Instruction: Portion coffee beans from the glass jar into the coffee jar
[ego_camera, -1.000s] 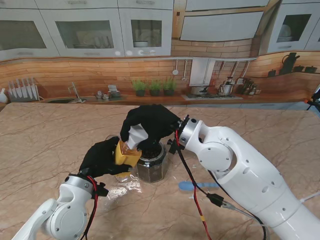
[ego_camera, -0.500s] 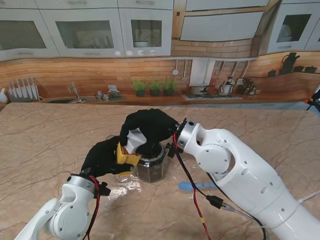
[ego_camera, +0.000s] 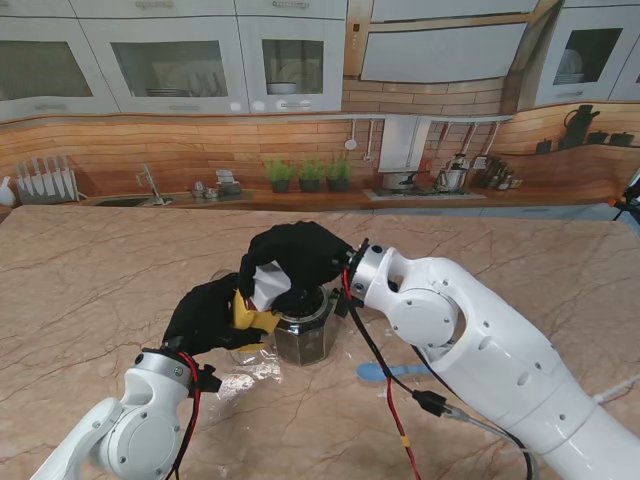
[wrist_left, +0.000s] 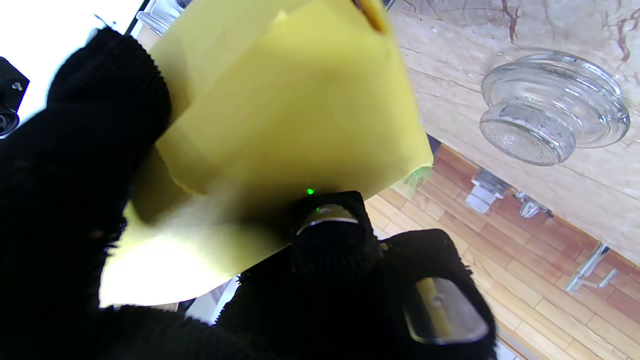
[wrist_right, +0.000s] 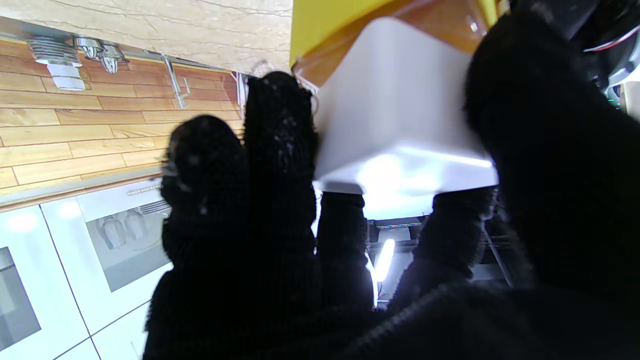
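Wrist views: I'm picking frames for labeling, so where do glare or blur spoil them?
Left wrist view: the yellow container is blown out to white at one corner and soft-edged, while the glass lid stays crisp. Right wrist view: glare whitens the white scoop, and the right hand is nearly featureless black.

Marble table (ego_camera: 90, 270) bears a jar of beans (ego_camera: 305, 335), blue spoon (ego_camera: 385, 371).

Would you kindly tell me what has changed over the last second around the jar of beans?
The right hand has lowered the white scoop-like piece slightly toward the yellow container, which the left hand has kept at the same height. Both hands keep their grips. The glass jar of beans, the glass lid and the blue object on the table have not moved.
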